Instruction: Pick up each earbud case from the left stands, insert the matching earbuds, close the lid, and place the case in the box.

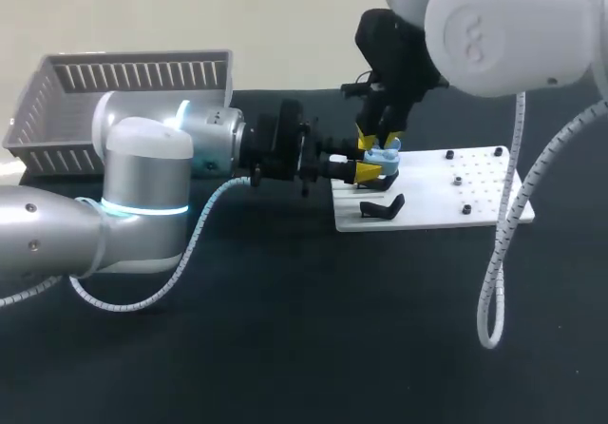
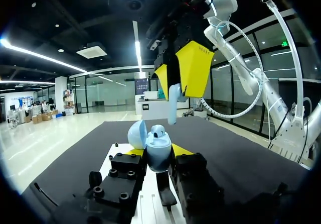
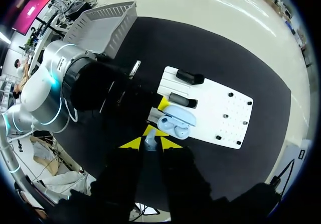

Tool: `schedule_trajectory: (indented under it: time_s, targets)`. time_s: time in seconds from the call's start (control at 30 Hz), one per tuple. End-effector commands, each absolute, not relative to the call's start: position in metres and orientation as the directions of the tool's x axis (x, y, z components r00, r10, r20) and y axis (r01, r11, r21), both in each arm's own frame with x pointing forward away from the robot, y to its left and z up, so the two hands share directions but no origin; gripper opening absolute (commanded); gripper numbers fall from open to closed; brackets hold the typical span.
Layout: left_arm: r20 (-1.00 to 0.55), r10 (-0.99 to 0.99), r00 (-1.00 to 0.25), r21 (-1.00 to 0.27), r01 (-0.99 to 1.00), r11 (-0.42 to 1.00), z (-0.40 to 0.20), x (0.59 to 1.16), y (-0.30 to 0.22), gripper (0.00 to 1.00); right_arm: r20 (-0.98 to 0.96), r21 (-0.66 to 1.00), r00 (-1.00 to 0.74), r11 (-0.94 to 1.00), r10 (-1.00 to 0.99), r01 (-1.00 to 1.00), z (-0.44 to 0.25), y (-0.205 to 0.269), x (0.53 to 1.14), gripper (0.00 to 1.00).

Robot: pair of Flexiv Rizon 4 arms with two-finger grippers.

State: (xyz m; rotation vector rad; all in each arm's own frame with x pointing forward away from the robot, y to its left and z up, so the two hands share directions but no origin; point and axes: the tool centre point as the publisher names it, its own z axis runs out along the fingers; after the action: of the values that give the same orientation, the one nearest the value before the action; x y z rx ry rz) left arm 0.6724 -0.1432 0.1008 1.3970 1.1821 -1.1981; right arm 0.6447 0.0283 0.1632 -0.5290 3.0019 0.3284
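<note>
Earbud case [image 2: 159, 156], light blue plastic with a rounded body, sits upright between the yellow fingertips of the left gripper [image 1: 358, 170], which clamps it from both sides. The hinged lid [image 2: 136, 134] stands open, and one light blue earbud [image 2: 158, 131] shows seated in the case body. The case is held over the left edge of the white perforated mounting board [image 1: 446, 196]. The right gripper [image 3: 150, 143] hangs directly above the case, fingers closed on a second light blue earbud [image 2: 172, 103], stem pointing down, clear of the case. Two black stands [image 3: 189, 77] sit on the board beside the case. A grey slatted plastic basket [image 1: 142, 74] stands at the table's far left.
</note>
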Motion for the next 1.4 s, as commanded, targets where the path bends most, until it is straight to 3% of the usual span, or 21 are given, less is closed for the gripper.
schedule_trajectory:
  time_s: [0.03,1.4]
  targets:
    - [-0.993,0.095,0.069,0.058,0.992,-0.112,0.100,0.671,-0.143,0.00,-0.125,0.198,-0.937,0.918,-0.325,-0.345,0.160,0.030,0.645,0.00]
    - [-0.993,0.095,0.069,0.058,0.992,-0.112,0.100,0.671,-0.143,0.00,-0.084,0.184,-0.951,0.933,-0.299,-0.310,0.140,0.021,0.660,0.00]
